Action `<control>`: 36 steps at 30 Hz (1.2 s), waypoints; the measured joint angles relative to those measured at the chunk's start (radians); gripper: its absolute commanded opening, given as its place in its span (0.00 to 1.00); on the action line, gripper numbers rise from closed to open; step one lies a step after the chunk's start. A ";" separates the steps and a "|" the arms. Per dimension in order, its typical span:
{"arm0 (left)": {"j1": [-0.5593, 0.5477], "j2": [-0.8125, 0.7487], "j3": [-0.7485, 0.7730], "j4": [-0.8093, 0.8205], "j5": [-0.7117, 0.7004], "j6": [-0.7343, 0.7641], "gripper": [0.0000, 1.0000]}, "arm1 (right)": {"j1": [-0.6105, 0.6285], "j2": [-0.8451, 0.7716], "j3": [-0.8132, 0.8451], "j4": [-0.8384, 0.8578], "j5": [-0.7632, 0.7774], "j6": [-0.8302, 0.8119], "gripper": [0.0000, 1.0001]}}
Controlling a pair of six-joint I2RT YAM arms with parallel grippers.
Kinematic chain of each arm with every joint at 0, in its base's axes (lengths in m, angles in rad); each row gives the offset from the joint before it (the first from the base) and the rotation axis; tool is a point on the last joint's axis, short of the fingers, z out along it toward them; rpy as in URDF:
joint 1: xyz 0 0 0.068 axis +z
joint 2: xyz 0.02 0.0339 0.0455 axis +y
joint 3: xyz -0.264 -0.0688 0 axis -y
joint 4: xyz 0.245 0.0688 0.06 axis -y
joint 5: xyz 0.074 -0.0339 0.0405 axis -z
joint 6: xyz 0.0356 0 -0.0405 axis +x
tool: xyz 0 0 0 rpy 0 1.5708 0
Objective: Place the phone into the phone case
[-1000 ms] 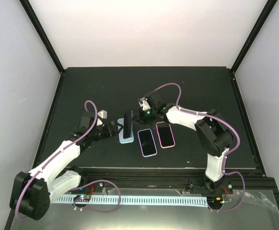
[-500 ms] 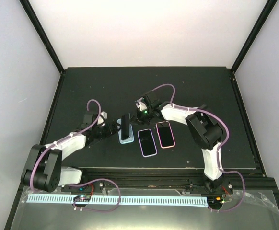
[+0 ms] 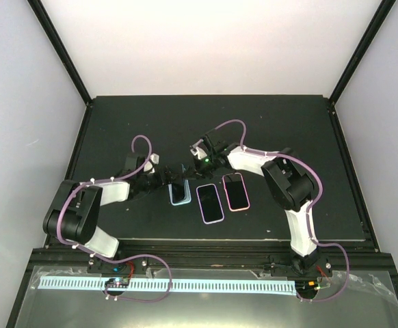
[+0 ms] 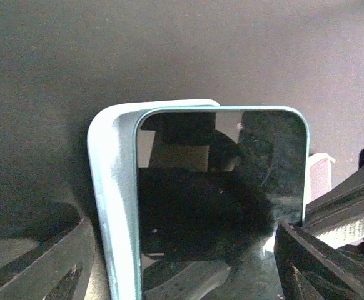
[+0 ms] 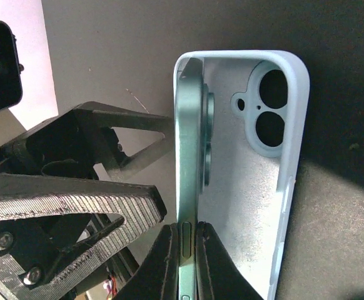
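Note:
A teal phone (image 5: 188,156) stands on its long edge inside the light blue case (image 5: 269,187), camera side toward the case's inner face. My right gripper (image 5: 187,247) is shut on the phone's upper edge. In the left wrist view the phone's dark screen (image 4: 226,206) leans beside the case (image 4: 110,187). My left gripper (image 4: 182,275) is open, with its fingers (image 4: 38,262) either side of phone and case. From above, the case (image 3: 179,196) lies on the mat with the left gripper (image 3: 165,180) and the right gripper (image 3: 189,169) meeting over its far end.
Two other phones lie flat right of the case, one in a purple case (image 3: 210,203) and one in a pink case (image 3: 236,192). The black mat (image 3: 117,123) ends at a raised frame. The left gripper's ribbed finger (image 5: 69,200) sits close to the phone's screen side.
The left arm has folded in, bringing its gripper up to the phone and case. The right gripper has come down slightly, and the phone now sits lower against the case.

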 measured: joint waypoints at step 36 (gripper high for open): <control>0.005 -0.058 -0.107 0.040 0.125 0.010 0.54 | -0.004 0.049 -0.016 -0.025 0.021 -0.054 0.09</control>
